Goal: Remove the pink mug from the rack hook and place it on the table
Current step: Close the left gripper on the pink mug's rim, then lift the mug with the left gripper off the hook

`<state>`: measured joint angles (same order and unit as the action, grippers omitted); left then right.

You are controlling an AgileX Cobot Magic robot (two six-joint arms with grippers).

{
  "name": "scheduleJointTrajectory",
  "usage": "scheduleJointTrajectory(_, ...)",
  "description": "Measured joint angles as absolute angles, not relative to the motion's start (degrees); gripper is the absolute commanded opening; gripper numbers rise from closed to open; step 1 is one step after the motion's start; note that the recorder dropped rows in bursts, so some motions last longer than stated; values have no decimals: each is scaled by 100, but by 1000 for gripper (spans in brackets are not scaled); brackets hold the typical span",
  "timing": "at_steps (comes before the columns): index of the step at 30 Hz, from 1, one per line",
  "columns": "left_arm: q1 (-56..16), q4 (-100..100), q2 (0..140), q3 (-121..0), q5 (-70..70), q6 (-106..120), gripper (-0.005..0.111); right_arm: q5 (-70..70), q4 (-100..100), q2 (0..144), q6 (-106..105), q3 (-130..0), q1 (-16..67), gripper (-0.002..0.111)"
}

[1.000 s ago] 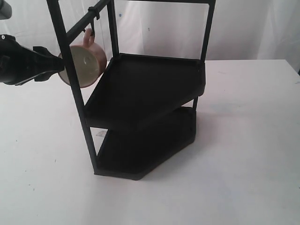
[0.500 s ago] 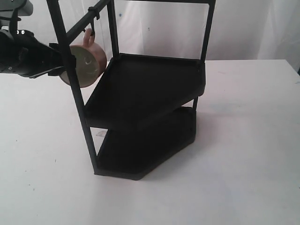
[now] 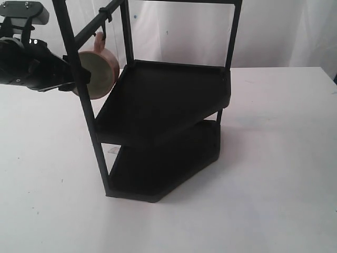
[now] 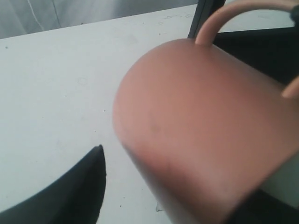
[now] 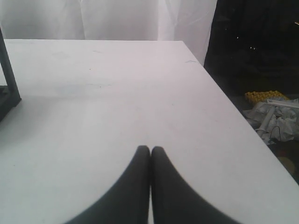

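Observation:
The pink mug [image 3: 101, 73] hangs by its loop handle from the rack hook [image 3: 103, 32] on the slanted top bar, its cream inside facing the exterior camera. My left gripper [image 3: 67, 79] is level with the mug at its left side, partly behind the rack's front post. In the left wrist view the pink mug [image 4: 196, 116] fills much of the frame. One black finger [image 4: 79, 191] stands apart from it with bare table between, and the other finger shows partly at the mug's mouth. My right gripper [image 5: 150, 149] is shut and empty over the table [image 5: 117, 93], out of the exterior view.
The tall black two-shelf rack [image 3: 163, 97] stands mid-table [image 3: 274, 184], and its front post [image 3: 84, 105] lies between my left gripper and the exterior camera. Beyond the table's edge [image 5: 219, 93] in the right wrist view, clutter [image 5: 275, 116] lies on the floor.
My left arm has moved right, up to the mug. The mug still hangs on the hook, turned slightly. The right arm does not appear in the earlier frames.

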<state>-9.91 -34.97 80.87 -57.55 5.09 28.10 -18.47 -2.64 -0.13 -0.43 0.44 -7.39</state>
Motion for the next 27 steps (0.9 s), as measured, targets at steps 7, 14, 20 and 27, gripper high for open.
scheduleJointTrajectory(7, -991, -3481, 8087, -5755, 538, 2810, 13, -1847, -264, -13, -43, 44, -739, 0)
scheduleJointTrajectory(14, -969, -3493, 8087, -5780, 519, 2799, 0, -1847, -264, -13, -43, 44, -739, 0)
scheduleJointTrajectory(20, -969, -3508, 8087, -5780, 530, 2799, 0, -1847, -264, -13, 96, 44, -739, 0)
scheduleJointTrajectory(27, -969, -3507, 8087, -5792, 576, 2799, 0, -1847, -264, -13, 107, 44, -739, 0)
